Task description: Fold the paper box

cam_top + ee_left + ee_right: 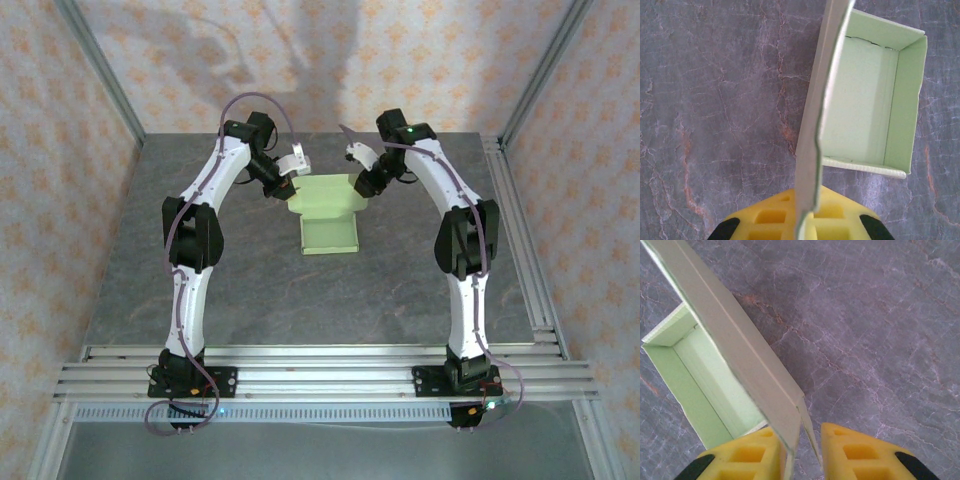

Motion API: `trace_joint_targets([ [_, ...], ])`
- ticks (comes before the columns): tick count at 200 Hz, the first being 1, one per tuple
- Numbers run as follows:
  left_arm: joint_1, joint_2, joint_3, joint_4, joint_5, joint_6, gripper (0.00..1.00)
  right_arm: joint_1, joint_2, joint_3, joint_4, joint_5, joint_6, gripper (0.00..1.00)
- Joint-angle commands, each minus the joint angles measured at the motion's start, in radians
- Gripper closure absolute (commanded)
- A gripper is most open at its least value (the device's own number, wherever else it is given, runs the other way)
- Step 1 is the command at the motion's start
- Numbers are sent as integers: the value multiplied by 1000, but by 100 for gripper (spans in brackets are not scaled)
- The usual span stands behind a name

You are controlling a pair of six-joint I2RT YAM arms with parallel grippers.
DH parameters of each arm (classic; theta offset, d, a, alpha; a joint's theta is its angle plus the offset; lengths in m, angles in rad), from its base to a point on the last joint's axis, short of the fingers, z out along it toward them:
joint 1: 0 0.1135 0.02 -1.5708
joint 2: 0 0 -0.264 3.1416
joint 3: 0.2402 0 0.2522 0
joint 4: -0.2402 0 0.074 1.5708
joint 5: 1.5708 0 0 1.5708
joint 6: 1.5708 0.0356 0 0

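Note:
The paper box (328, 215) is pale green card, half formed, lying mid-table with a flat panel toward the far side. My left gripper (290, 190) is at its far left corner. In the left wrist view, the yellow jaws of the left gripper (807, 220) are shut on an upright side flap of the paper box (860, 100), whose open tray lies to the right. My right gripper (362, 188) is at the far right corner. In the right wrist view, the right gripper (802, 450) is closing around the doubled side wall of the paper box (715, 375).
The grey marbled table (250, 290) stretches around the box. Aluminium rails (320, 365) carry the arm bases at the near edge, and another rail (520, 230) runs along the right side. Patterned walls enclose the back and sides.

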Motion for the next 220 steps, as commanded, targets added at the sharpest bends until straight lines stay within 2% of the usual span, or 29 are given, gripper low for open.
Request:
trace_joint_targets([
  [1,4,7,29,-44,2,30,100,-14,22,34,-60,-12,-40,76],
  [28,3,6,29,-40,4,28,100,-17,18,25,-66,-25,-71,78],
  [32,3,5,29,-38,3,29,100,-19,19,24,-66,-28,-73,83],
  [60,4,5,29,-39,5,29,100,-18,17,25,-75,-35,-80,100],
  [105,3,-1,29,-22,22,4,100,-17,-18,-10,-35,-40,-39,100],
  [167,-11,-42,-1,86,38,-179,100,15,-212,-282,336,148,297,100],
  [201,-44,-59,-6,169,-49,-333,100,45,-285,-366,400,265,362,100],
  [220,-60,-56,0,200,-148,-458,100,61,-311,-404,436,316,423,100],
])
